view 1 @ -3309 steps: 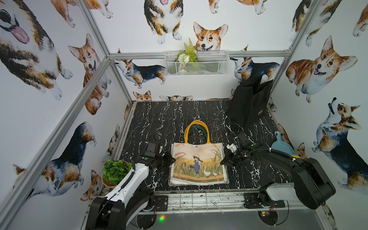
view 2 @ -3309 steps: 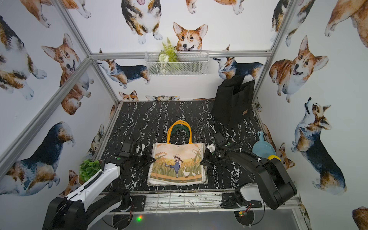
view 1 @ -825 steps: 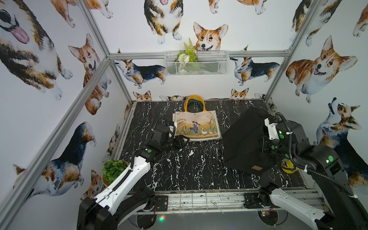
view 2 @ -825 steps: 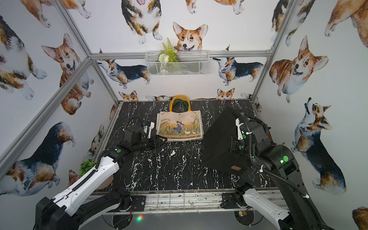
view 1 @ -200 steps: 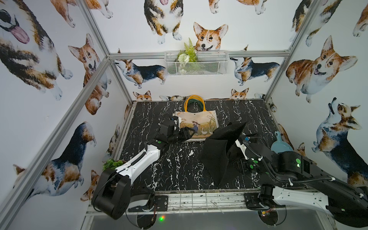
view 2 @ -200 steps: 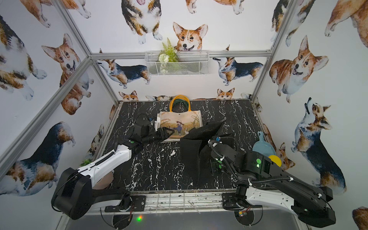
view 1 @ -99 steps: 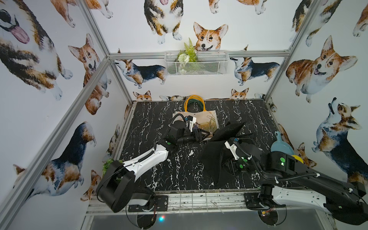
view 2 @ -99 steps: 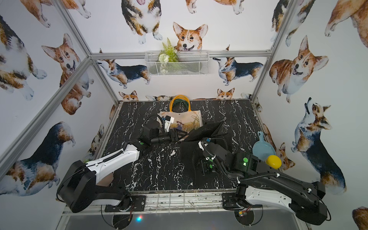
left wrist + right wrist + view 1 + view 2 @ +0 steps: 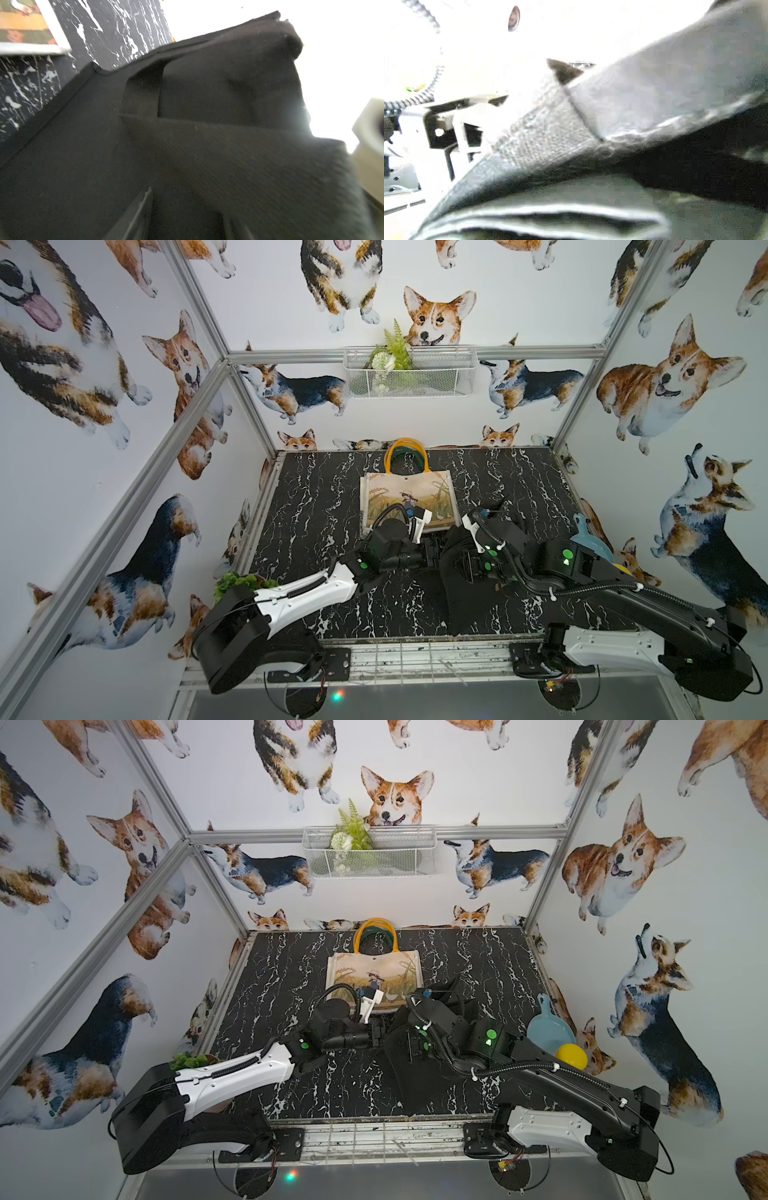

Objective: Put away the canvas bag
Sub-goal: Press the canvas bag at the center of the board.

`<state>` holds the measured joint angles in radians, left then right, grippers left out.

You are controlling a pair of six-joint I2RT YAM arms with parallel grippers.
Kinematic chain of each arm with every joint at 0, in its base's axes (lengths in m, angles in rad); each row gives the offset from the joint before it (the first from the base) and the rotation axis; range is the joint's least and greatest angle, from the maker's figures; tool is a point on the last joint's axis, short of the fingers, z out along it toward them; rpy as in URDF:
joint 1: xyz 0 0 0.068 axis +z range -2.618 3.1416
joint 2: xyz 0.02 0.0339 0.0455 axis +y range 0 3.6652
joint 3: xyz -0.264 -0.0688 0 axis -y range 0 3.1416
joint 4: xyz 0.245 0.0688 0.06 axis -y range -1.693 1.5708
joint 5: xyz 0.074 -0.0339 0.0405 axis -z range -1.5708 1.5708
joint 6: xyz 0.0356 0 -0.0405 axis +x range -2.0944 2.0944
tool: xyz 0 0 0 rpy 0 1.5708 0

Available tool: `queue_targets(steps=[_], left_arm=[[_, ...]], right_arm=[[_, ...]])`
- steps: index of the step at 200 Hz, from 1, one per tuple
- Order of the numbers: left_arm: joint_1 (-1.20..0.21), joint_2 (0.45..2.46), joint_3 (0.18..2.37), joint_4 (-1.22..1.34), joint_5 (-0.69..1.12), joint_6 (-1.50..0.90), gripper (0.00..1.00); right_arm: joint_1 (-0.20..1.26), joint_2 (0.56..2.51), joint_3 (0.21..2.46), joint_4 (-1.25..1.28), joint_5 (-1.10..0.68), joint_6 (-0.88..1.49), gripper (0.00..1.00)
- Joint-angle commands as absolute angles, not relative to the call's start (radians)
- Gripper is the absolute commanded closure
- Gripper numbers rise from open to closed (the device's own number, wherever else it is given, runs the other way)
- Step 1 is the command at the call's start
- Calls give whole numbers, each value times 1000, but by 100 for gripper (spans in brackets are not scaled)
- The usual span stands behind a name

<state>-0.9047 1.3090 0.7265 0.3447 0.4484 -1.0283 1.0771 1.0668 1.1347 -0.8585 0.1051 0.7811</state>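
Black marble patterning is covering the table (image 9: pixel 316 506), and everything here is being placed against the black bag (image 9: pixel 459 605), the biggest loose thing on it. That bag is slumping toward the table's front with its upper edge being drawn up. The fabric is rising toward the right gripper (image 9: pixel 468 570), which is standing part open at it, likely to keep the mouth lifted so something can go in. The canvas bag (image 9: pixel 390 493) is lying flat just behind the black bag, handles pointing away from it, not yet inside. The left gripper (image 9: pixel 432 556) is reaching in at the black bag's left side, probably going for the opposite rim to spread the mouth; its jaws are standing part open. A blue scoop (image 9: pixel 592 545) and a yellow ball (image 9: pixel 571 1056) are sitting off to the black bag's right. No writing is showing legibly; the canvas bag is carrying only a picture of a hatted figure among geese.
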Motion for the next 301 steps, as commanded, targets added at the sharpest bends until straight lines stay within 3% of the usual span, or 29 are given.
queue_targets(steps=[1,40,79,105,130,134,146,170,193,223,301], left_arm=[[-922,1334,776,412,475,-1049,44],[-885,1293,839,240,476,-960,45],[-705,1146,840,-73,475,-857,44],[-580,1037,810,-212,516,-789,43],[-534,961,806,-313,534,-746,43],[-534,951,801,-319,532,-748,42],[-534,923,779,-315,537,-764,42],[-534,886,717,-252,541,-830,42],[-534,890,690,-178,548,-874,42],[-537,946,714,-113,579,-903,43],[-625,1090,809,9,580,-946,43]], right_arm=[[1074,1094,1167,-781,109,778,62],[1074,1050,1250,-871,108,724,62],[1072,976,1426,-1112,212,493,58],[1072,943,1457,-1135,198,215,51],[1072,870,1387,-1047,-21,-183,44],[1072,854,1373,-1020,-47,-241,39],[1072,841,1364,-985,-117,-351,29],[1072,938,1442,-1097,-145,-500,22],[1072,1064,1514,-1217,-92,-623,21],[1071,1186,1561,-1197,-9,-760,18],[1001,1414,1699,-1205,-44,-917,18]])
